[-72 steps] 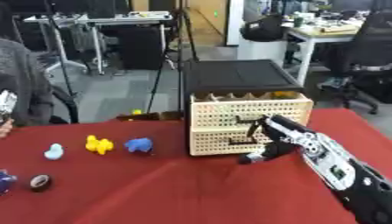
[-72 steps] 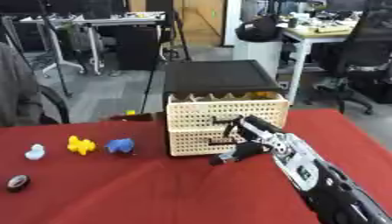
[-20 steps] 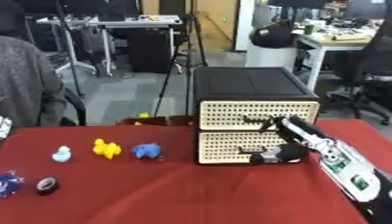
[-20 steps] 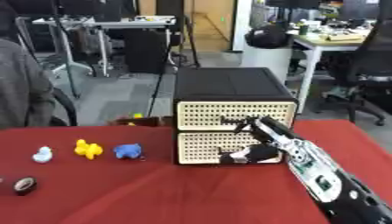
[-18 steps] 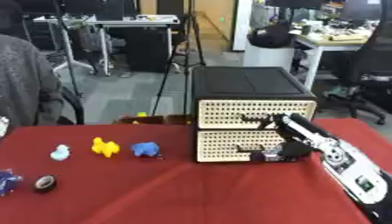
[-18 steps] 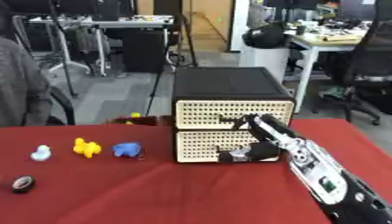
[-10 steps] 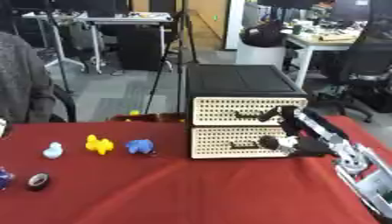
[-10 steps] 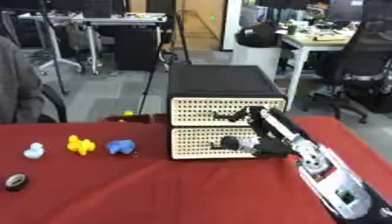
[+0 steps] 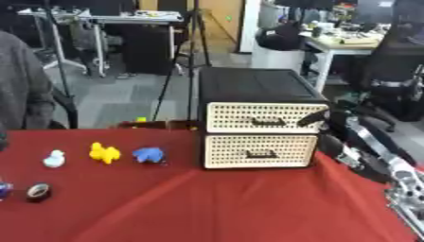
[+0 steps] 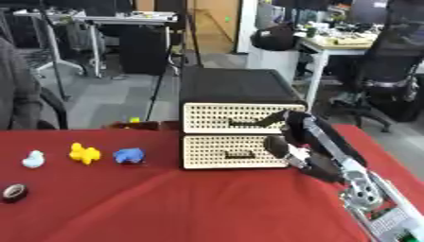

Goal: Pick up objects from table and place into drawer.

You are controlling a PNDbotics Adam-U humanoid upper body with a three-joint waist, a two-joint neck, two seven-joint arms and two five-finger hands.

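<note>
A black drawer unit (image 9: 260, 136) with two cream perforated drawers stands at the back of the red table, both drawers pushed in. My right hand (image 10: 300, 135) is at the unit's right front corner, open; one finger (image 10: 273, 118) lies against the top drawer's front beside its handle, the thumb lower by the bottom drawer. To the left of the unit lie a blue toy (image 9: 149, 154), a yellow duck (image 9: 103, 152) and a pale blue duck (image 9: 54, 159). A dark round thing (image 9: 37, 191) and a blue thing (image 9: 3, 189) lie at the left edge.
The red cloth (image 9: 207, 208) covers the table, with bare room in front of the unit. A person in grey (image 9: 21, 94) sits at the far left. Desks and office chairs stand behind the table.
The top drawer, open with yellow things inside 3.6 s ago, is now shut. My right hand has slid from the drawer fronts toward the unit's right corner. The camera has shifted.
</note>
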